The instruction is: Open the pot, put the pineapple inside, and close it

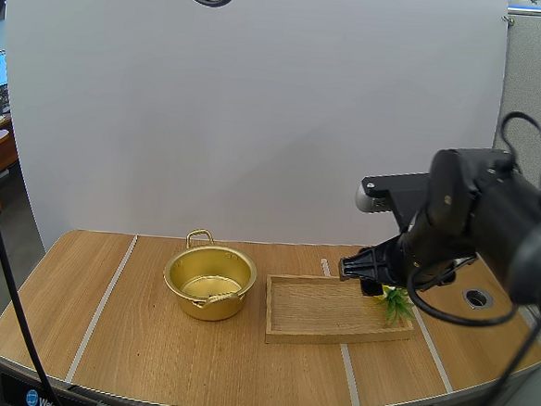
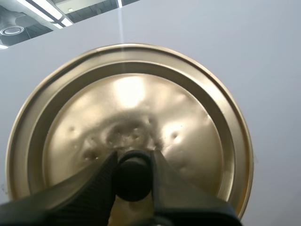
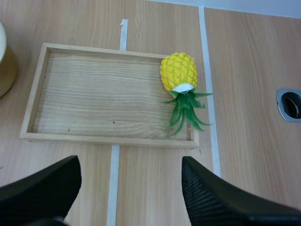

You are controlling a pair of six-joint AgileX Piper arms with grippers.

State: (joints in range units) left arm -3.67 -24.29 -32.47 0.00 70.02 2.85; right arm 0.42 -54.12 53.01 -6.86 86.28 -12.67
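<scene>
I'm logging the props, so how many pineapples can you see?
1. The pineapple lies at the end of the wooden tray away from the pot, leaves across the rim; none shows in the open pot.

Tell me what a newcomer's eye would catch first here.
A round golden metal lid hangs high in the left end effector, pinched by its black knob. Below, a lidless golden pot stands beside a shallow wooden tray; a yellow pineapple with green leaves lies at its right end, near the open right end effector.
</scene>
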